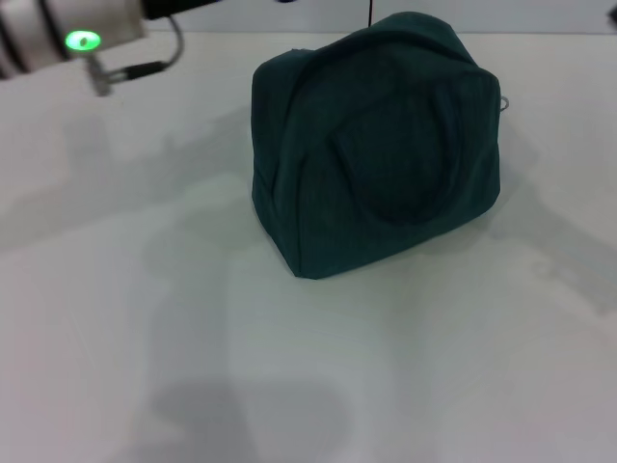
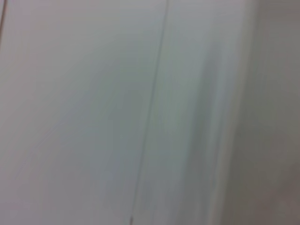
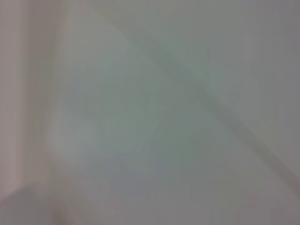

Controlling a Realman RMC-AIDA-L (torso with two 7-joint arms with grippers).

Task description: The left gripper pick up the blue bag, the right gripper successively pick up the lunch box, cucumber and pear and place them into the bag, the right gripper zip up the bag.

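The blue bag (image 1: 376, 145) stands on the white table (image 1: 193, 318), right of centre and toward the back. Its top is bunched together, and one loop handle (image 1: 395, 169) lies flat against the side facing me. A small ring (image 1: 503, 102) sticks out at its right edge. The left arm's silver wrist (image 1: 58, 34), with its glowing green ring light (image 1: 83, 40), hangs at the top left corner, well clear of the bag, and its claw runs off the picture's top edge. The right gripper, lunch box, cucumber and pear are out of view. Both wrist views show only a pale, blurred surface.
A grey cable (image 1: 154, 60) loops from the left wrist. Bare white tabletop stretches in front of the bag and to its left, crossed by soft shadows (image 1: 251, 415).
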